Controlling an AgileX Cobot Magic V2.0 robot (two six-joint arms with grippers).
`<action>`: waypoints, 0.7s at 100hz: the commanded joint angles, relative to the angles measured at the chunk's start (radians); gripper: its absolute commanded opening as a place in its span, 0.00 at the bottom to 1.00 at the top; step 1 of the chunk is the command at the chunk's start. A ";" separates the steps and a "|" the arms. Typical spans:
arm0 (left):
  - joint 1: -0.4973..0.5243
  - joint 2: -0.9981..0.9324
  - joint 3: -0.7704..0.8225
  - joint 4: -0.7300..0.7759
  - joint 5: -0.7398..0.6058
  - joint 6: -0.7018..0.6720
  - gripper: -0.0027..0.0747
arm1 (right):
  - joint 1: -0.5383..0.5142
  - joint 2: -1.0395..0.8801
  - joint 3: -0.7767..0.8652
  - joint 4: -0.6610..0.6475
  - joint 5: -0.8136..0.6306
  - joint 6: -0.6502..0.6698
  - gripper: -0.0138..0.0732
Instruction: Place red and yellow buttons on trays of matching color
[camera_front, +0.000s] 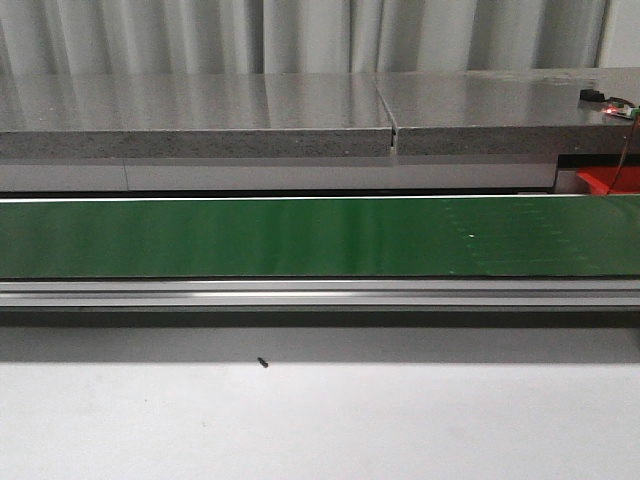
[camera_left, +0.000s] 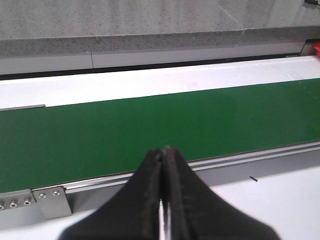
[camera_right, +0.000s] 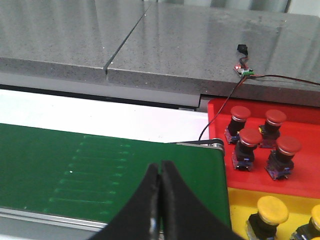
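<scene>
In the front view a green conveyor belt (camera_front: 300, 237) is seen running across the middle of the frame, with a grey stone slab (camera_front: 300, 115) behind it and the white table (camera_front: 320, 420) along the lower part. A small dark speck (camera_front: 263, 363) is seen on the table just below the belt's metal rail. A corner of the red tray (camera_front: 605, 181) is visible at the right edge; neither arm is seen in this view.

In the left wrist view the left tool (camera_left: 163, 156) is shown at the lower centre with its fingers pressed together and nothing between them, over the near rail of the belt.

In the right wrist view the right tool (camera_right: 160, 170) is likewise closed and empty, at the lower centre over the belt's end. At the right of that frame four red buttons (camera_right: 249, 142) are seen standing in the red tray (camera_right: 215, 112), and yellow buttons (camera_right: 271, 211) are seen in the yellow tray (camera_right: 240, 200) at the lower right, just beside it. A small circuit board (camera_right: 244, 68) with a wire is seen on the slab.
</scene>
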 joint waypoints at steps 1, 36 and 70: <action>-0.008 0.005 -0.026 -0.028 -0.061 -0.010 0.01 | 0.002 -0.085 0.062 -0.029 -0.142 0.024 0.08; -0.008 0.005 -0.026 -0.028 -0.061 -0.010 0.01 | 0.002 -0.425 0.359 -0.028 -0.234 0.024 0.08; -0.008 0.005 -0.026 -0.028 -0.061 -0.010 0.01 | 0.002 -0.457 0.450 -0.027 -0.308 0.026 0.08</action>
